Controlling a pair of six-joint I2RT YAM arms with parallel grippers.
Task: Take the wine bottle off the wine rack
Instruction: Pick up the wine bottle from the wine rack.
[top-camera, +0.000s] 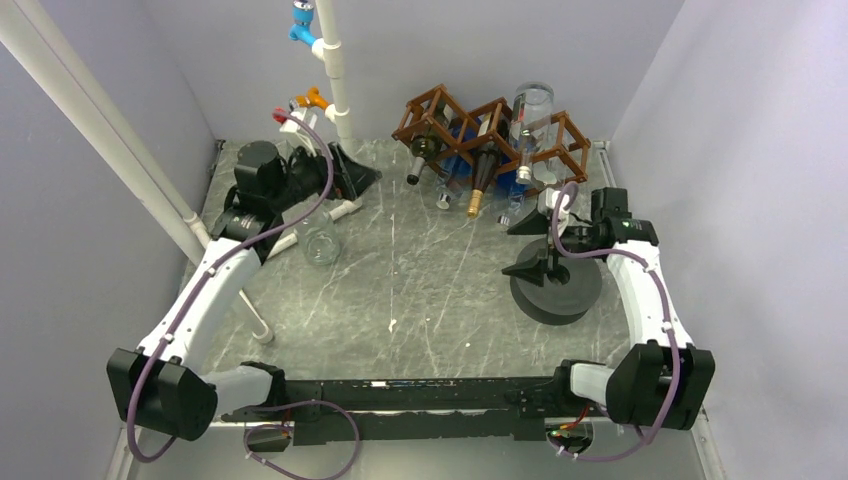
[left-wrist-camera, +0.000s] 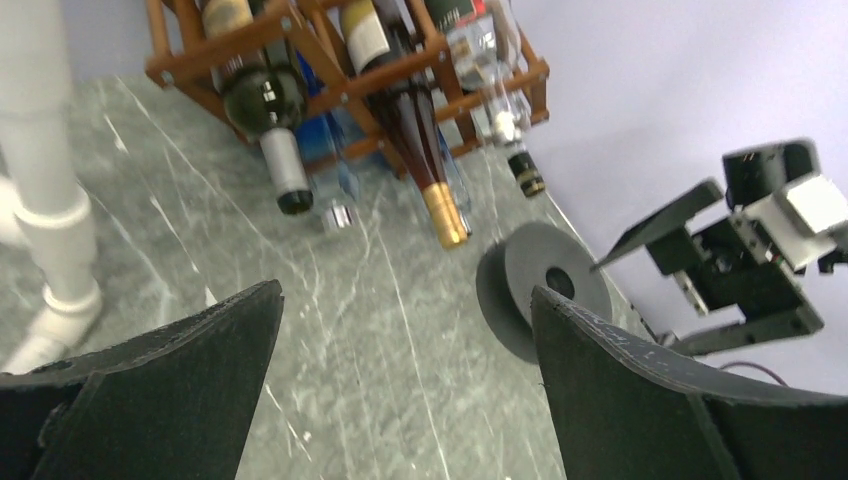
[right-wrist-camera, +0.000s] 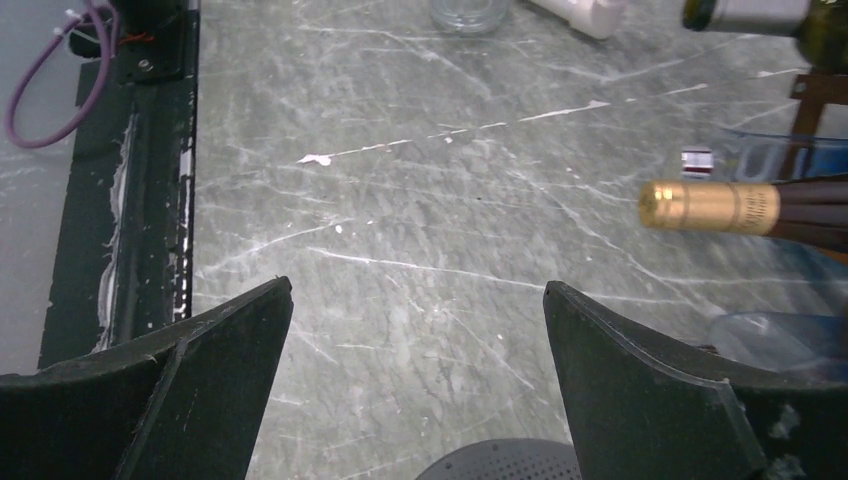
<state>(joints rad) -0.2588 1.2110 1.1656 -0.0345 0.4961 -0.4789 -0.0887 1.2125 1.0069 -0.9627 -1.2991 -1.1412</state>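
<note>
Left fingers (left-wrist-camera: 200, 350): spread wide, empty, just left of the wine rack (top-camera: 490, 125).
Wine bottles: two dark ones lie in the rack, necks jutting out front. The grey-capped bottle (left-wrist-camera: 270, 110) is at its left, the gold-capped bottle (left-wrist-camera: 420, 130) mid-rack.
Handling: probably heavy, rigid, slick, breakable glass; best gripped at the neck.
Count: one rack; clear bottles (left-wrist-camera: 490, 90) at its right, number unclear.
Right fingers (right-wrist-camera: 640, 370): spread wide, empty, before the rack's right end.
</note>
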